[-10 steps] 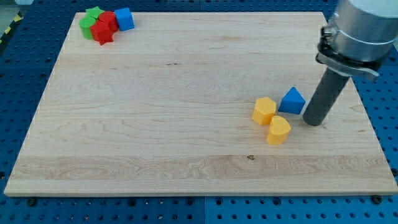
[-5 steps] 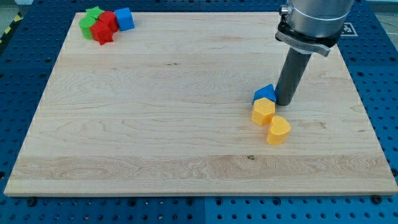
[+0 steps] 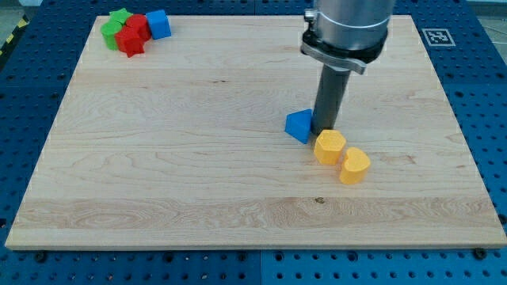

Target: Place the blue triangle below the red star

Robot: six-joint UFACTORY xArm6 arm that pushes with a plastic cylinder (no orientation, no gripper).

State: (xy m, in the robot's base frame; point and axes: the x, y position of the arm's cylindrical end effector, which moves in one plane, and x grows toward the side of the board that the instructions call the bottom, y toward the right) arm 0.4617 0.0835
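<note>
Pressed against the right side of the blue triangle [image 3: 299, 126], my tip [image 3: 324, 131] holds nothing, being a bare rod, and it stands just above the yellow hexagon block [image 3: 329, 147], with a second yellow block [image 3: 355, 165] beside that at lower right. Far off at the top left corner of the wooden board [image 3: 198, 158] sits the red star [image 3: 131, 42], packed in with another red block [image 3: 137, 26], two green blocks [image 3: 115, 24] and a blue cube [image 3: 158, 23].

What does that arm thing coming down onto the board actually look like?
A wide light-grey cylinder at the top, ringed at its lower edge by a black clamp collar. Below it hangs a straight, dark-grey round rod, much thinner, ending in my tip. No tool with jaws, no cables or markings visible.
</note>
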